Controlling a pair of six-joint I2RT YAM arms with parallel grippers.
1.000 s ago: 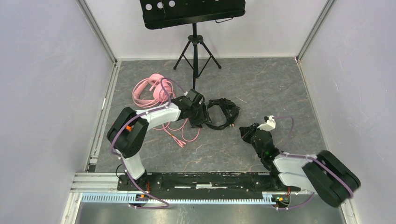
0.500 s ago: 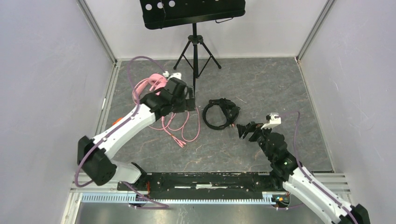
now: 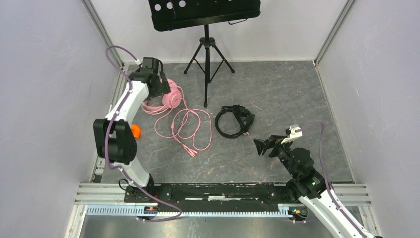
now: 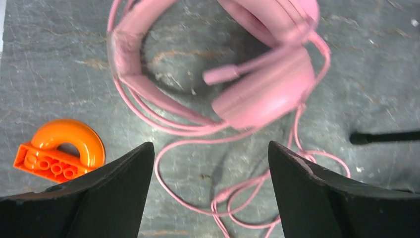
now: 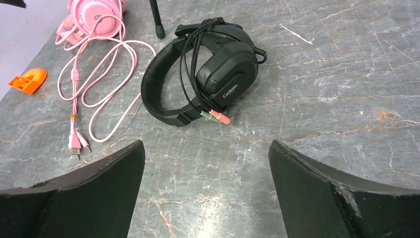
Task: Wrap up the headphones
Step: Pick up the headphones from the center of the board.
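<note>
The grey table (image 3: pixel 277 94) carries a black music stand (image 3: pixel 206 54) at its far edge, with its tripod feet on the surface.

The left arm (image 3: pixel 124 106) reaches to the far left corner. The left gripper (image 4: pixel 209 163) hangs over the pink headphones (image 4: pixel 262 89) with its jaws spread wide and nothing between them.

The right arm (image 3: pixel 317 191) is bent low at the near right. The right gripper (image 5: pixel 205 148) points toward the black headphones (image 5: pixel 225 74), well apart from them, also with jaws spread and empty.

The pink headphones lie at the far left, just left of the stand's feet. Their band is flat on the table and the mic boom sticks out over one cup. The pink cable (image 3: pixel 185 126) is not wound. It trails toward the near side in loose loops, and its plugs lie at the near end.

The black headphones sit near the middle of the table, right of the pink loops. Their thin black cable is wound around the band and cup, and two small plugs poke out at the near side.

An orange brick (image 4: pixel 64 148) with an arch lies near the left edge, close to the pink band but apart from it.
</note>
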